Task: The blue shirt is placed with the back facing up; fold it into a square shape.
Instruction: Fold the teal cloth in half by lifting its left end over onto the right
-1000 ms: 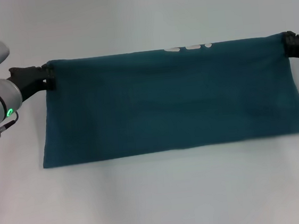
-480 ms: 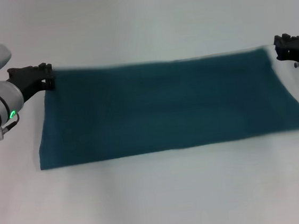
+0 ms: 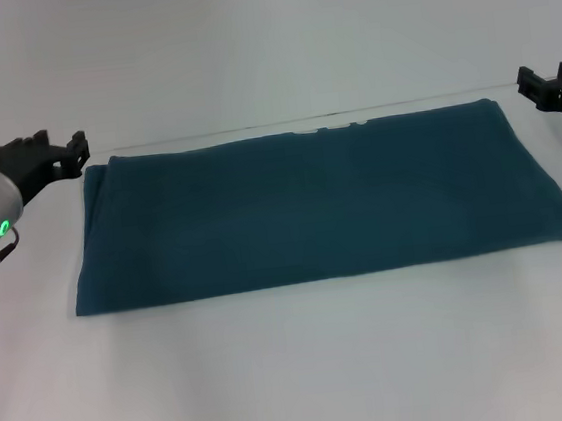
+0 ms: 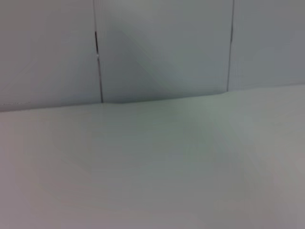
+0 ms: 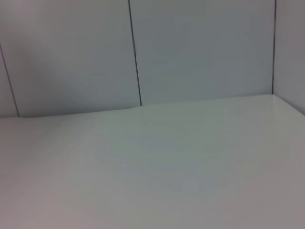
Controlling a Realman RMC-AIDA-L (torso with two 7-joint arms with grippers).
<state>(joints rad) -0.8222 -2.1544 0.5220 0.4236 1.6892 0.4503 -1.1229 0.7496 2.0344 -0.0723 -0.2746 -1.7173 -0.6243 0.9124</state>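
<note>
Now the blue shirt (image 3: 316, 205) is lying flat across the middle of the frame as a wide folded band on the white table (image 3: 298, 370), the left gripper (image 3: 53, 150) at upper left and the right gripper (image 3: 552, 81) at upper right both hovering just off its far corners, jaws parted and holding nothing.

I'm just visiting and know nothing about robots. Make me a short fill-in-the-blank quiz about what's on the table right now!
1. The blue shirt lies folded into a long ____ strip on the white table.
2. The left gripper is ____ the shirt, just off its far left corner.
3. The right gripper holds ____.
4. A thin line of ____ lettering peeks out at the shirt's far edge.

Missing words: flat; apart from; nothing; white
</note>
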